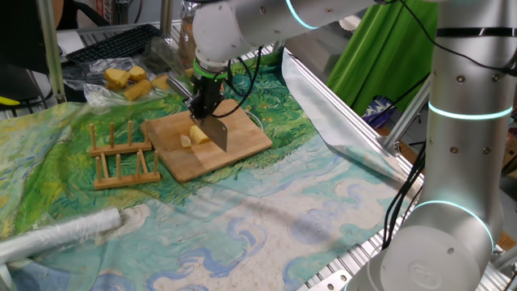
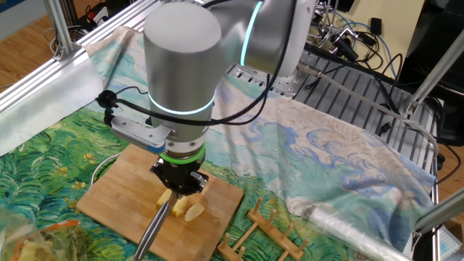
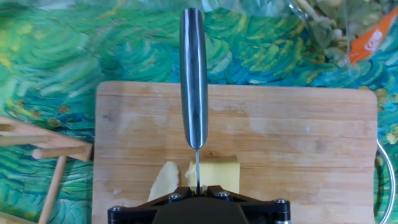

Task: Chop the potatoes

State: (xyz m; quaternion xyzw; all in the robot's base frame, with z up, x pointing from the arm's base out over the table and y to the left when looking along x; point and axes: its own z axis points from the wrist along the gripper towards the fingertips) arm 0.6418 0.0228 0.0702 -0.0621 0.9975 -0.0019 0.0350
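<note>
**Chopping has begun, most of the potato is not yet cut**

In one fixed view I see the gripper (image 1: 207,103) pointing down over the bamboo cutting board (image 1: 242,149). Its fingers are closed tight on a knife (image 1: 219,133), whose wide blade hangs just beside the potatoes (image 1: 194,136). The potatoes lie near the middle of the board: one bigger pale-yellow piece and a smaller one next to it. From here I cannot say if the blade edge touches the board or stands a little above it. A wooden rack (image 1: 123,158) sits just beside the board, and more yellow pieces in a plastic bag (image 1: 129,81) lie well apart behind it.

In the other fixed view the gripper (image 2: 179,181) stands directly above the potatoes (image 2: 185,209), and the knife handle (image 2: 151,235) comes out toward the camera. I count about three pieces here, close together, so I judge that one or two cuts are made.

In the hand view I look along the knife (image 3: 193,81), which runs up the middle of the picture. Under it, near the middle of the board (image 3: 298,143), is a blocky chunk (image 3: 224,174) with a thin slice (image 3: 163,182) leaning beside it on the left. The blade seems to stand over the left part of the chunk.

My judgement: a first slice is off, the main block is whole, so several more cuts are left.
</note>
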